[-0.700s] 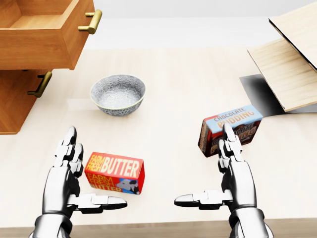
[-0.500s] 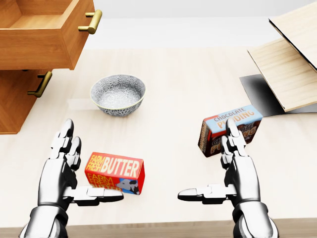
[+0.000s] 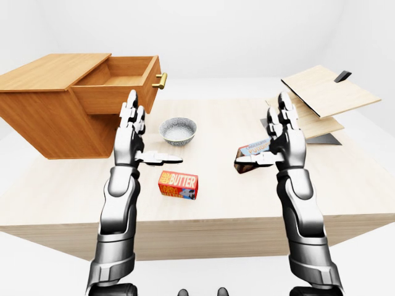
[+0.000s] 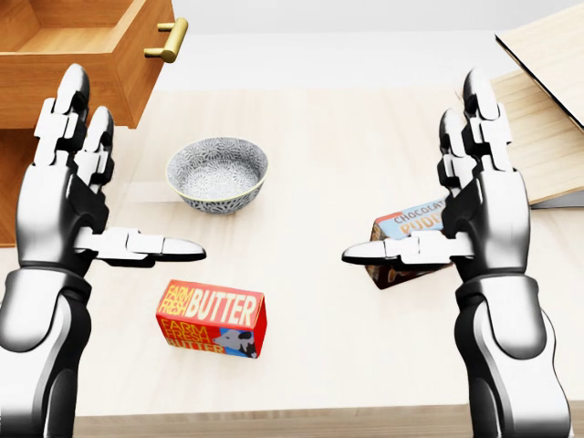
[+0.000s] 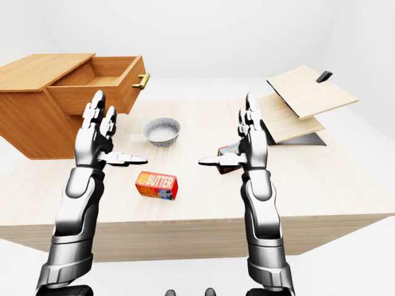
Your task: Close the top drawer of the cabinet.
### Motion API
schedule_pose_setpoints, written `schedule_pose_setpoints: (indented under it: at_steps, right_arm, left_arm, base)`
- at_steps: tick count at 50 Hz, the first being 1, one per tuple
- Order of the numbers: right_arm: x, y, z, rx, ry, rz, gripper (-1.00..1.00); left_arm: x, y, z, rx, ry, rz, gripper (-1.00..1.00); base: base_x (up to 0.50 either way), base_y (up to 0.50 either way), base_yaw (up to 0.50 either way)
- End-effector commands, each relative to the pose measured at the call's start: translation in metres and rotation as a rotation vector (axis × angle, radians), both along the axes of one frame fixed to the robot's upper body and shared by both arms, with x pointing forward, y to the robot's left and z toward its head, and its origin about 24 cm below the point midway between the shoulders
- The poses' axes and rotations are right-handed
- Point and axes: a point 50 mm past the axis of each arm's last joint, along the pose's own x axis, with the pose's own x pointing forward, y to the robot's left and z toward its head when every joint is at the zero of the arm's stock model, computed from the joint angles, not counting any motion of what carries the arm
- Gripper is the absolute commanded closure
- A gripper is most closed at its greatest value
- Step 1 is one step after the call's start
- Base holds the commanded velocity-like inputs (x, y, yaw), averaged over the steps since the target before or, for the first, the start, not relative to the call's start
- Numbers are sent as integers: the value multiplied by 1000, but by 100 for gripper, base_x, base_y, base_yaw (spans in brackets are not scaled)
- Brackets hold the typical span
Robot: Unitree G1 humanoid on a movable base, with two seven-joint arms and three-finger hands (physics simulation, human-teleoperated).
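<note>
Currently top drawer (image 3: 123, 86) open at table's left edge; left hand (image 4: 68, 182) and right hand (image 4: 479, 205) splayed wide, empty. Risk: left arm sweeping across clips bowl (image 4: 217, 173).

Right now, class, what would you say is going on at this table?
A humanoid robot stands at a wooden table with both arms raised. Its left hand and right hand are open and hold nothing. The cabinet sits at the left of the left-eye view with its top drawer pulled out, so it is not yet closed. The left hand is the nearer one to the drawer but does not touch it. A bowl, a butter box and a chocolate pudding box lie untouched on the table.
</note>
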Motion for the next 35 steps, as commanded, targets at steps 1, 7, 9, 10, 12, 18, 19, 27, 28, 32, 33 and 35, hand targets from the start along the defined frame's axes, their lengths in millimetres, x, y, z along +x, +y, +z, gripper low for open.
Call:
schedule_pose_setpoints:
  at_steps: [1,7,9,10,12,18,19,27,28,32,33,35]
  right_arm:
    - [-6,2,31,15,-131,29,-100]
    - [-8,2,30,21,-132,42,-100]
    - [-8,2,31,18,-133,43,-100]
    - [-9,2,31,14,-134,46,-100]
    - [-9,3,31,9,-135,51,-100]
    - [-9,4,31,7,-135,57,-100]
    - [-9,4,31,7,-135,57,-100]
    - [-7,4,29,3,-126,51,-100]
    - [-7,4,29,4,-127,51,-100]
    - [-8,4,29,2,-128,51,-100]
    - [-8,4,29,2,-128,51,-100]
    - [-8,4,29,1,-128,50,-100]
  left_arm:
    - [1,-2,33,10,-121,-14,-100]
    - [0,-2,35,7,-132,-13,-100]
    - [0,-3,36,7,-134,-14,-100]
    - [0,-3,35,6,-133,-15,-100]
    - [-1,-4,35,6,-132,-17,-100]
    - [0,-4,35,6,-131,-19,-100]
    - [0,-4,35,6,-131,-19,-100]
    - [-1,-4,35,5,-133,-19,-100]
    - [-1,-4,35,5,-131,-18,-100]
    - [-2,-3,35,4,-133,-15,-100]
    - [-2,-3,35,4,-134,-15,-100]
    - [-3,-3,35,4,-136,-13,-100]
  base:
    - [0,0,0]
    - [11,-21,0]
    - [25,-40,0]
    - [36,-41,0]
    - [40,-40,0]
    - [49,-15,0]
    - [50,0,0]
    - [36,0,0]
    - [0,0,0]
    - [0,0,0]
    - [0,0,0]
    - [0,0,0]
